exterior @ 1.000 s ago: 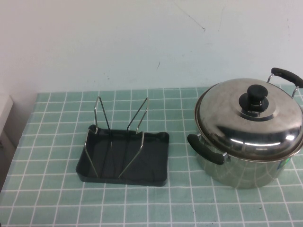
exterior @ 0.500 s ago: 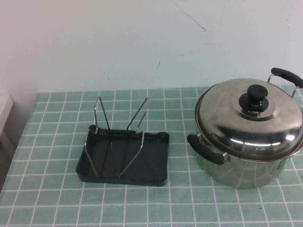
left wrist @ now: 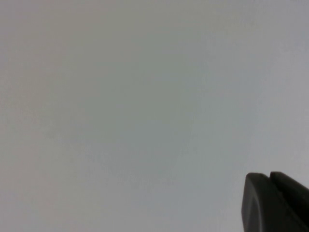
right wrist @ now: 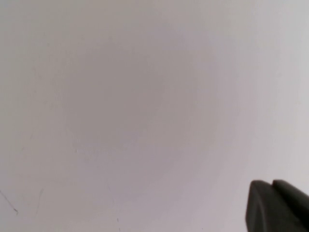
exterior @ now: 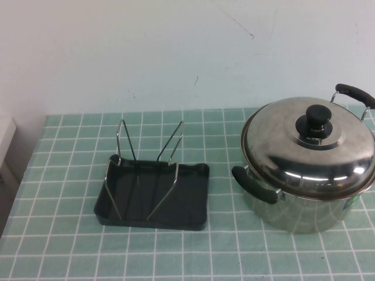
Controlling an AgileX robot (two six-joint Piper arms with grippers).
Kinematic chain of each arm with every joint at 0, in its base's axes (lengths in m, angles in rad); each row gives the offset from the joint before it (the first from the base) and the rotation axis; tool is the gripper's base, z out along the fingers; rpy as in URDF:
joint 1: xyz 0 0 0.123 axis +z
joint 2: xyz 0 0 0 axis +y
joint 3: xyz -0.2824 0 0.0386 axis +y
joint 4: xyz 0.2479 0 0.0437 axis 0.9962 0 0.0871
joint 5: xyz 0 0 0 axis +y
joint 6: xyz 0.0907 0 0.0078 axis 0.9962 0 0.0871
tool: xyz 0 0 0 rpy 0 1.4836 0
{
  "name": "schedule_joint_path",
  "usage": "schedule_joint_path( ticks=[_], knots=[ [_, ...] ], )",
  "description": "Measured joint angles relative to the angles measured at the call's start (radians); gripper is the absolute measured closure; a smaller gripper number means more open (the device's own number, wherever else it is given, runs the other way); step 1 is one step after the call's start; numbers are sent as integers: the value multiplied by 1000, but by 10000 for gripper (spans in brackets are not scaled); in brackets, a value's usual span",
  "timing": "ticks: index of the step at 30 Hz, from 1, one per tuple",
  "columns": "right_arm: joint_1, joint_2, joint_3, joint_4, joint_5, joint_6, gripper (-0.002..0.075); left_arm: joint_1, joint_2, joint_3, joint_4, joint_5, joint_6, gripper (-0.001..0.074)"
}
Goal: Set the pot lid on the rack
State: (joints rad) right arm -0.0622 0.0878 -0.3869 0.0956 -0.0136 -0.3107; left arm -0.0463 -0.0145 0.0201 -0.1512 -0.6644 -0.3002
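The pot lid (exterior: 293,155), shiny domed steel with a black knob (exterior: 317,122), sits on the steel pot (exterior: 299,215) at the right of the table. The rack (exterior: 176,213), a dark tray with upright wire V-dividers (exterior: 170,149), stands left of the pot, apart from it. Neither arm shows in the high view. My left gripper (left wrist: 269,177) shows only as two dark fingertips pressed together, facing a blank pale wall. My right gripper (right wrist: 272,184) looks the same, its tips together and holding nothing, facing a blank wall.
The table has a green checked cloth (exterior: 234,252). The pot has black side handles (exterior: 255,184), one toward the rack. A white wall (exterior: 176,52) rises behind the table. A pale object (exterior: 4,140) stands at the left edge.
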Motion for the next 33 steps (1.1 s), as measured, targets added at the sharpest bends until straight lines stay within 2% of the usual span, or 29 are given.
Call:
schedule_joint_path(
  ticks=[6, 9, 12, 16, 20, 24, 27, 33],
  knots=[
    [0, 242, -200, -14, 94, -36, 727, 0, 13, -53, 200, 123, 4, 738],
    [0, 374, -226, -14, 85, -43, 727, 0, 62, -110, 361, 137, -11, 738],
    [20, 510, -226, -14, 29, -34, 727, 0, 126, -131, 444, 122, -74, 738],
    [135, 674, -226, -63, -118, -21, 727, 0, 209, -132, 473, 87, -148, 738],
    [277, 830, -226, -138, -358, 23, 727, 0, 280, -132, 487, 82, -161, 738],
    [365, 973, -226, -185, -516, 50, 709, 0, 316, -132, 513, 85, -167, 738],
    [397, 1094, -226, -199, -587, 54, 613, 0, 324, -132, 540, 103, -169, 738],
    [400, 1281, -230, -199, -737, 176, 256, 0, 324, -132, 564, 144, -169, 738]
  ],
)
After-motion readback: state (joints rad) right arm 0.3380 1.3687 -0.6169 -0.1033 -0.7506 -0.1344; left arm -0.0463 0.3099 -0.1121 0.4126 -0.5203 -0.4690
